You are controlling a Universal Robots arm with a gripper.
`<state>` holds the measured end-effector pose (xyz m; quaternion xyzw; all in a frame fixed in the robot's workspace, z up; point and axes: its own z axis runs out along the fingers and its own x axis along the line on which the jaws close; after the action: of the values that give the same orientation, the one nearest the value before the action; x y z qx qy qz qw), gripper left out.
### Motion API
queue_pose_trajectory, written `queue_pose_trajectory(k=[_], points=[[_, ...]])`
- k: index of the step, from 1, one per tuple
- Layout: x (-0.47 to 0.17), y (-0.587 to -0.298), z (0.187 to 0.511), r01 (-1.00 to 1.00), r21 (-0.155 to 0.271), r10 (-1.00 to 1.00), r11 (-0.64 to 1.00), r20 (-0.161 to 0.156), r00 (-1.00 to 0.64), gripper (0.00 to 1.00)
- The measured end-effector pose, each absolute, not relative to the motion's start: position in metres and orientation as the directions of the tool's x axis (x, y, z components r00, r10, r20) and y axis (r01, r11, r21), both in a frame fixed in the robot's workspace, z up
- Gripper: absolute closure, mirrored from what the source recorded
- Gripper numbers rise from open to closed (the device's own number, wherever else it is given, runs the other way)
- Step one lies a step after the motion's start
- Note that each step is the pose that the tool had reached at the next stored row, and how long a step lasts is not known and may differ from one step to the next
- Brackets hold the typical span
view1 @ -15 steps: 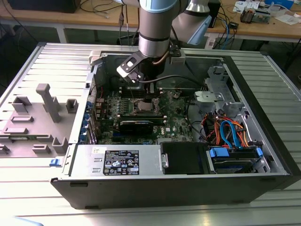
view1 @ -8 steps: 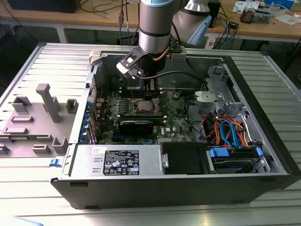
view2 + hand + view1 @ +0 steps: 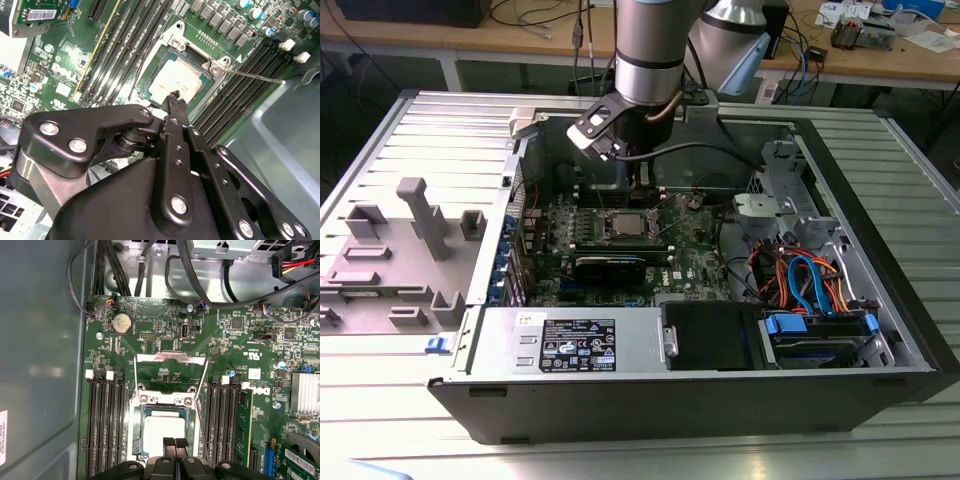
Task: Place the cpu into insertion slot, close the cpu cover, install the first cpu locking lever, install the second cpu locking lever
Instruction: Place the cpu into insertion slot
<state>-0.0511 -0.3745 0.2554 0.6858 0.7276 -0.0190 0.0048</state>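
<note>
The cpu (image 3: 172,80), a flat square with a silvery top, lies inside the insertion slot (image 3: 173,34) on the green board, and shows in both wrist views (image 3: 160,427). My gripper (image 3: 174,96) is shut with nothing between its fingers; its tip hangs over the cpu's near edge, and I cannot tell if it touches. In the first wrist view the cpu cover (image 3: 170,357) stands raised off the slot's far side, with the board visible through its window. A thin locking lever (image 3: 255,76) sticks out from one slot corner across the memory slots. In the exterior view the gripper (image 3: 641,180) reaches down above the slot (image 3: 625,224).
Long black memory slots (image 3: 105,430) flank the socket on both sides. A black card (image 3: 610,268) sits just in front of it. The power-supply box (image 3: 580,345) fills the case front, with orange and blue cables (image 3: 805,280) at the exterior view's right. A grey fixture plate (image 3: 400,250) lies outside the case.
</note>
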Motion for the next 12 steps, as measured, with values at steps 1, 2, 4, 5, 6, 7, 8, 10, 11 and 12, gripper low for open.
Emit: queue_pose_trajectory(k=[1,2,4,5,6,7,8,10,11,12], points=[[-0.051,-0.374,0.257,0.998,-0.021,0.998,0.059,-0.033,-0.059,0.89],[-0.051,-0.374,0.258,0.998,-0.021,0.998,0.059,-0.033,-0.059,0.89],[-0.051,-0.374,0.262,0.998,-0.021,0.998,0.059,-0.033,-0.059,0.89],[-0.051,-0.374,0.263,0.998,-0.021,0.998,0.059,-0.033,-0.059,0.89],[-0.051,-0.374,0.264,0.998,-0.021,0.998,0.059,-0.033,-0.059,0.89],[-0.051,-0.374,0.265,0.998,-0.021,0.998,0.059,-0.033,-0.059,0.89],[-0.051,-0.374,0.267,0.998,-0.021,0.998,0.059,-0.033,-0.059,0.89],[-0.051,-0.374,0.269,0.998,-0.021,0.998,0.059,-0.033,-0.059,0.89],[-0.051,-0.374,0.269,0.998,-0.021,0.998,0.059,-0.033,-0.059,0.89],[-0.051,-0.374,0.269,0.998,-0.021,0.998,0.059,-0.033,-0.059,0.89]])
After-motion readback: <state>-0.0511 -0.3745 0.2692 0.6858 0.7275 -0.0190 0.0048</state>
